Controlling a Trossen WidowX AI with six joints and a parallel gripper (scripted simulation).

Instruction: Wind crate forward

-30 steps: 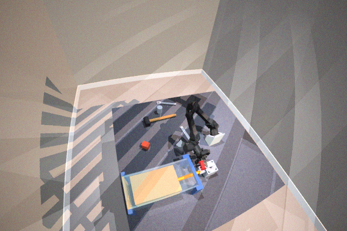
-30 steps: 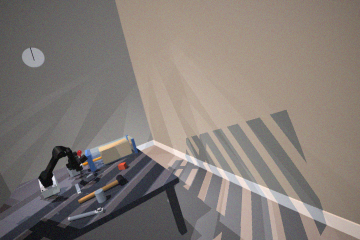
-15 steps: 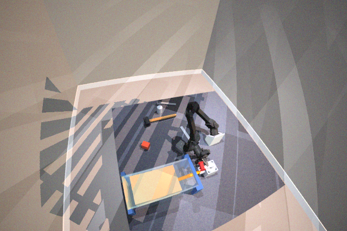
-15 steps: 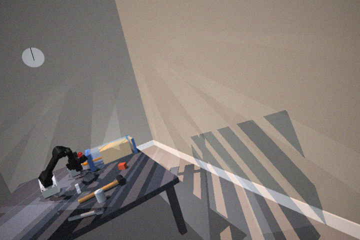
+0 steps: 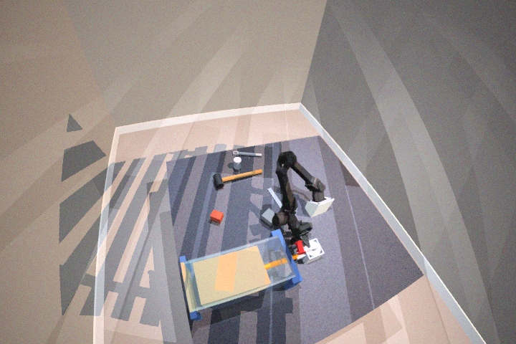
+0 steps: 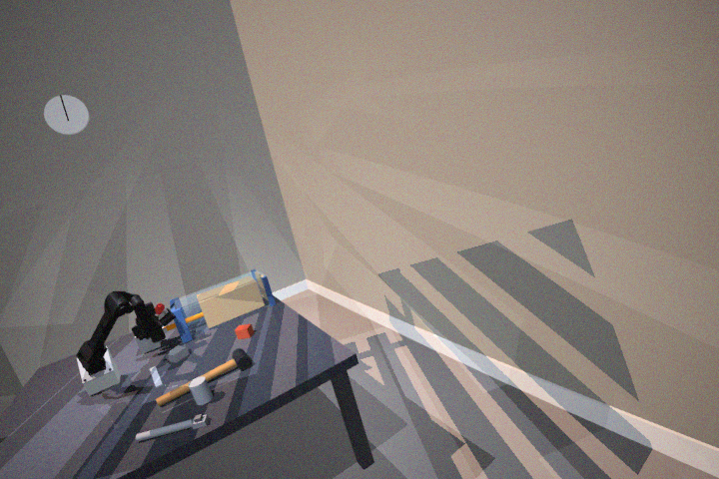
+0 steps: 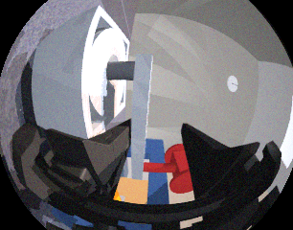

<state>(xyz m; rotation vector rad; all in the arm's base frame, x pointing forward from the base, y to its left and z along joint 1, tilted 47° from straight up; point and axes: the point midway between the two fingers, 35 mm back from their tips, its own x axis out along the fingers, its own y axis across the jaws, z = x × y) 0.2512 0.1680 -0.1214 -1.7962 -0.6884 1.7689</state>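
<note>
The tan crate (image 5: 203, 282) (image 6: 230, 309) sits flat in the clear-panelled cubby, with a gap between its front and the blue mouth frame (image 5: 276, 233) (image 6: 181, 320). An orange strap (image 5: 276, 263) (image 6: 194, 318) spans the gap towards the winch (image 5: 317, 254) (image 7: 57, 91). The winch handle is seated on the winch by its dark shaft (image 7: 121, 70); its grey arm (image 7: 143, 110) ends in a red grip (image 5: 299, 246) (image 6: 159, 308) (image 7: 181, 168). My gripper (image 7: 159, 125) is open, its fingers either side of the handle with visible space, the red grip near the right finger. Finger contact is unclear.
A mallet (image 5: 240, 175) (image 6: 219, 369), a grey cylinder (image 5: 237, 163) (image 6: 200, 390) and a wrench-like tool (image 5: 248, 154) (image 6: 168, 431) lie towards the far edge. A red block (image 5: 216, 216) (image 6: 244, 331), grey block (image 5: 269, 217) (image 6: 178, 353) and pale strip (image 5: 274, 197) (image 6: 155, 375) are nearer.
</note>
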